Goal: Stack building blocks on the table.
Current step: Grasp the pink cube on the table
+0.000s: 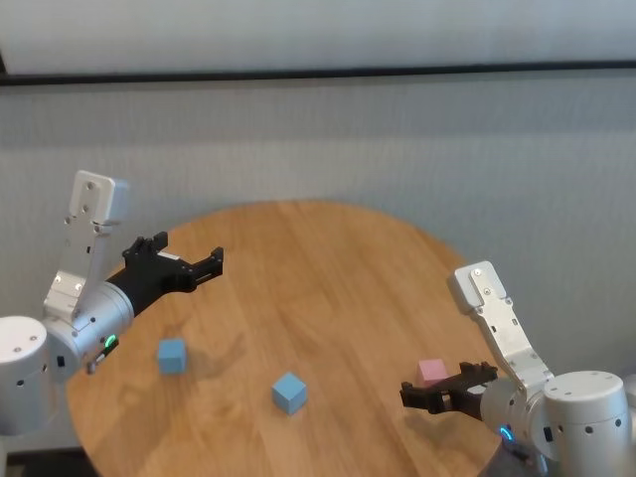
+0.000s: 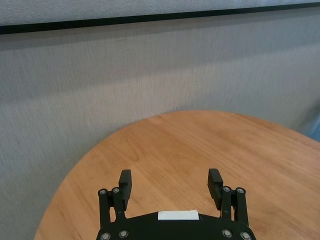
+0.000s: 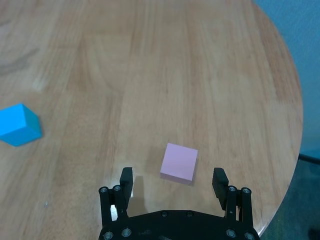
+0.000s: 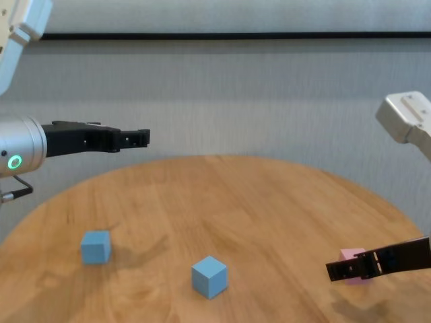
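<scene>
Pink block (image 3: 179, 161): on desk (image 1: 328, 288), right near edge, just beyond wide fingers of right gripper (image 3: 173, 183). Two blue blocks (image 1: 172, 355) (image 1: 289, 393): left and centre, apart. Left gripper (image 2: 169, 183): raised, fingers wide, empty.

The worktop (image 1: 328, 288) was warm light-brown wood grain. Two cubes (image 1: 172, 355) (image 1: 289, 393) were light blue, and one cube (image 1: 431, 372) was pale pink. Both grippers (image 1: 213, 262) (image 1: 407, 395) were black.
</scene>
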